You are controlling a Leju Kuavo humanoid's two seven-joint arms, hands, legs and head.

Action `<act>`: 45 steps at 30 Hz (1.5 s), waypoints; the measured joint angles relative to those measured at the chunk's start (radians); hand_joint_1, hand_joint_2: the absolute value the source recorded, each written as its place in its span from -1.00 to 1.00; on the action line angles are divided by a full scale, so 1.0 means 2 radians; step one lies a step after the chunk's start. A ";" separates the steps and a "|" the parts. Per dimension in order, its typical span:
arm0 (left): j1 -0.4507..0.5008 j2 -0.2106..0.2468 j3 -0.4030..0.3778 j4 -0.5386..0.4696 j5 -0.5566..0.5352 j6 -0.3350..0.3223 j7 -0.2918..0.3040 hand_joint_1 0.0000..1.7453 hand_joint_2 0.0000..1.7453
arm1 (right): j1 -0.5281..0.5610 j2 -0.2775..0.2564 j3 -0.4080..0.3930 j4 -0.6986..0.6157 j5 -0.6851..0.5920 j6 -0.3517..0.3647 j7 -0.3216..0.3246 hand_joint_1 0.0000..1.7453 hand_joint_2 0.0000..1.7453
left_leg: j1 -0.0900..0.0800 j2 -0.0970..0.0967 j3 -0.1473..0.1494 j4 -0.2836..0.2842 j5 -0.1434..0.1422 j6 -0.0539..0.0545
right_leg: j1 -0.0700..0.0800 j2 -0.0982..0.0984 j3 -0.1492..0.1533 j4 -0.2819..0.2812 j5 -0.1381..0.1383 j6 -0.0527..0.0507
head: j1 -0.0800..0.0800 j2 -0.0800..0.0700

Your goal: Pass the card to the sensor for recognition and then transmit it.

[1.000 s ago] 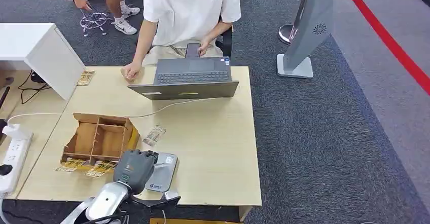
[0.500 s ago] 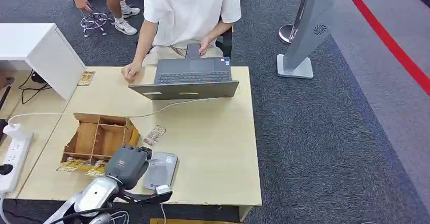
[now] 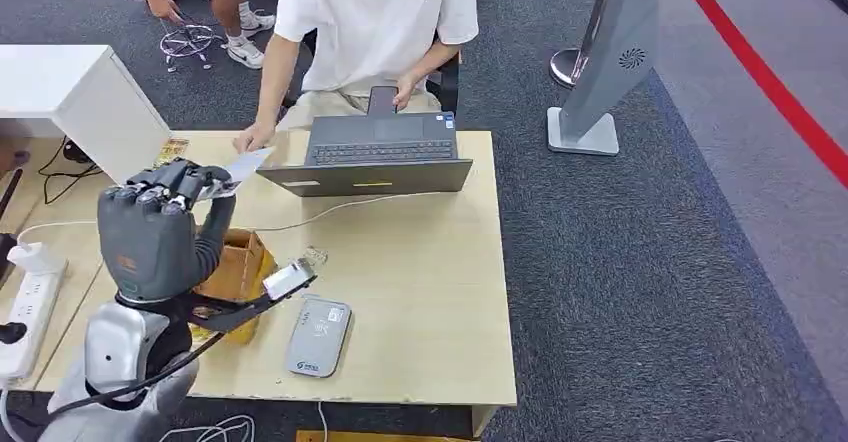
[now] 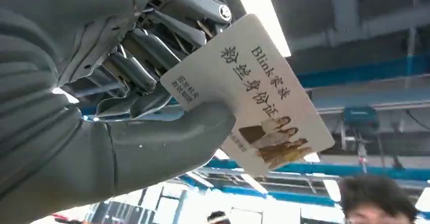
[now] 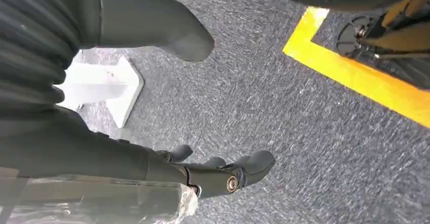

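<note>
Left hand [image 3: 160,230] was found raised above the table's [image 3: 430,292] left edge, pinching the card [image 4: 252,89] by one corner between thumb and fingers. We judged it thin, light, stiff and slippery, best held at that corner, with the sensor [image 3: 318,336] lying near the front edge.

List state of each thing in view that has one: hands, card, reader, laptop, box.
left hand: raised above the table, holds the card
card: pinched between thumb and fingers, off the table, printed face toward the wrist camera
right hand: hangs over the carpet, holds nothing, fingers apart
sensor: flat on the table, nothing on it
laptop: open
cardboard box: open-topped, partly hidden by the left arm
</note>
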State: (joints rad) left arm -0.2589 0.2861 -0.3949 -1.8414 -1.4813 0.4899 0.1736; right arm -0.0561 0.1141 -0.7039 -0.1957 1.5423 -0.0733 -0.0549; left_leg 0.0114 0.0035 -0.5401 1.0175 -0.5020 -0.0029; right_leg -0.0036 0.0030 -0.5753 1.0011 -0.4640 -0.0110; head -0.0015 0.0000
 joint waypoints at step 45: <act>-0.027 0.022 0.057 0.093 0.042 -0.175 -0.001 -1.00 1.00 | 0.002 0.000 0.017 0.000 -0.043 -0.012 0.009 -1.00 1.00 | 0.000 0.001 -0.004 0.000 0.002 -0.001 | 0.000 0.001 -0.005 0.001 0.002 -0.002 | -0.001 0.000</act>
State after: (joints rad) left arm -0.3124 0.3307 -0.2813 -1.6562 -1.3977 0.1404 0.1725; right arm -0.0531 0.1141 -0.6695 -0.1953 1.4561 -0.0973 -0.0378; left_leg 0.0111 0.0059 -0.5480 1.0176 -0.4983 -0.0053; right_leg -0.0040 0.0057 -0.5845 1.0033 -0.4596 -0.0151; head -0.0027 0.0000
